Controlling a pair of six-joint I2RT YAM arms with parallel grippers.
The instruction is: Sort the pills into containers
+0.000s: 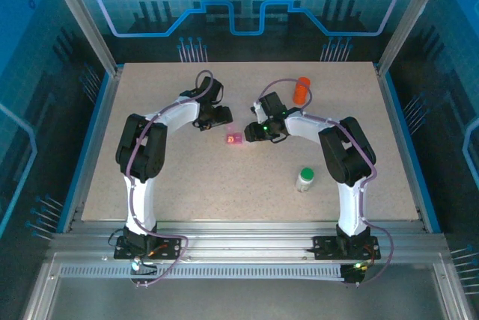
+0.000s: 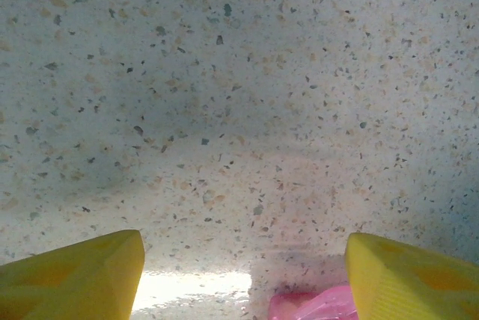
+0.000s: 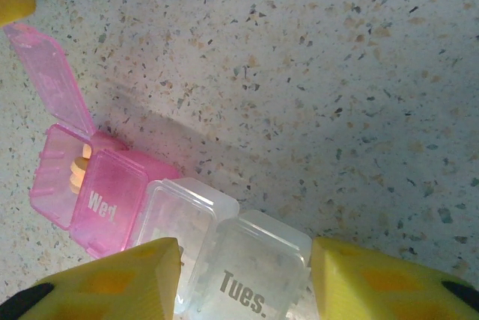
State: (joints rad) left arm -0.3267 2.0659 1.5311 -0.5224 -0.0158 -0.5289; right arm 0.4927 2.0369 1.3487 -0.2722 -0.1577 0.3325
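Roughly at the middle of the table (image 1: 179, 185) lies the pill box (image 1: 234, 139), between the two grippers. The right gripper (image 3: 245, 249) hangs over its colourless end. The clear compartment (image 3: 254, 282) marked "Tues." sits between the gripper's two yellow fingers (image 3: 112, 282), which stand close against its sides. Whether they squeeze it I cannot tell. Further along the row comes a second clear cell, then the pink part (image 3: 112, 204) marked "Wed". One pink lid (image 3: 49, 81) is tipped up and open, and pale orange pills (image 3: 77, 174) lie in the cell beneath it.

The left gripper (image 2: 243, 282) is spread wide with bare speckled table between its fingers. A pink corner of the box shows at the bottom edge, just beside one finger. From above, this gripper sits near the box's far left side.

An orange bottle (image 1: 301, 90) and a green-capped bottle (image 1: 304, 179) stand well apart from the box.
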